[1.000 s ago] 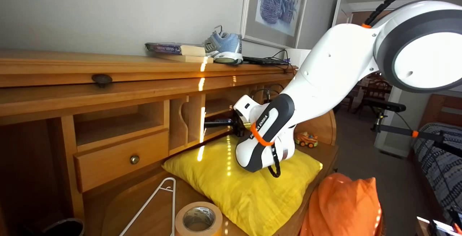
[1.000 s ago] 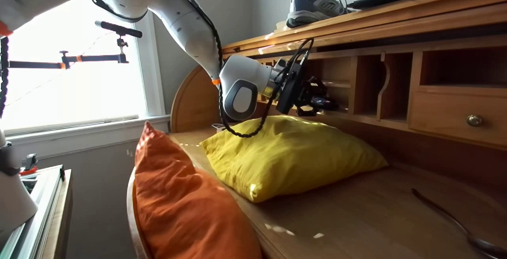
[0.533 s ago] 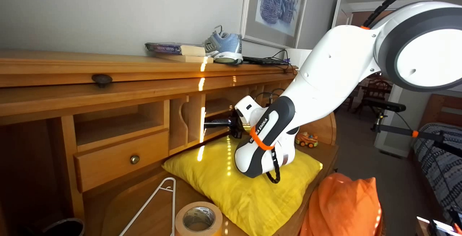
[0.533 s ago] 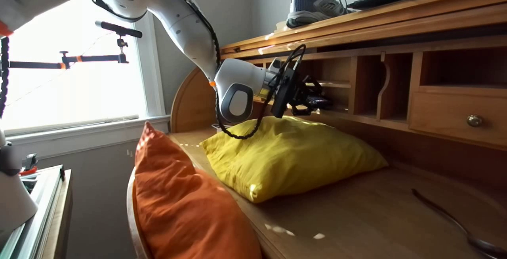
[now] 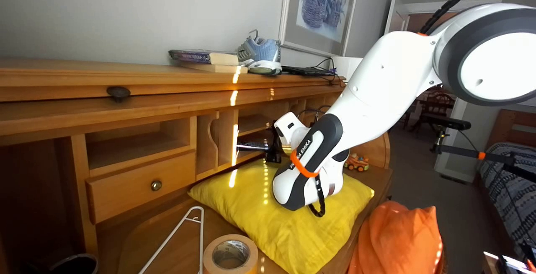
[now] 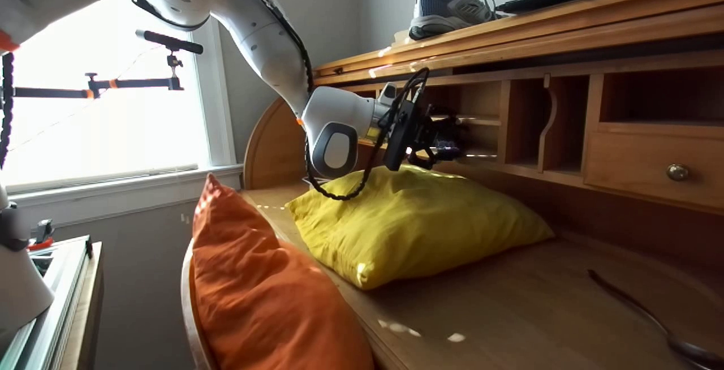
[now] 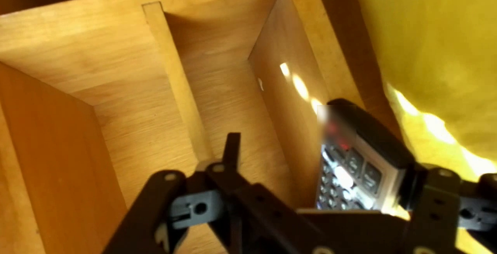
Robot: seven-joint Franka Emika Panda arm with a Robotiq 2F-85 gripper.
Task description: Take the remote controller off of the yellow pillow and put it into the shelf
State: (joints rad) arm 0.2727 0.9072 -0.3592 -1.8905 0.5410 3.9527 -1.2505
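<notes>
The remote controller (image 7: 361,164), dark with a button face, lies off the pillow at the edge of a shelf compartment (image 7: 233,87); its near end is hidden behind the gripper. In an exterior view the remote (image 5: 252,145) sticks out from the gripper toward the shelf (image 6: 481,98). My gripper (image 7: 325,160) stands spread around it: a wide gap separates the remote from the upper finger (image 7: 233,145), while its other side is against or very close to the lower finger. Below the gripper is the yellow pillow (image 6: 418,228), also at the wrist view's right edge (image 7: 435,52).
A thin divider (image 7: 174,79) splits the compartment. On the desk lie a white hanger (image 5: 201,232), a tape roll (image 5: 230,255) and a spoon (image 6: 639,308). A toy car (image 5: 356,163) sits behind the arm, an orange pillow (image 6: 271,296) at the desk's front.
My gripper has spread its fingers, and the remote has tipped so that its button face shows. The arm has shifted slightly and stayed at about the same height.
</notes>
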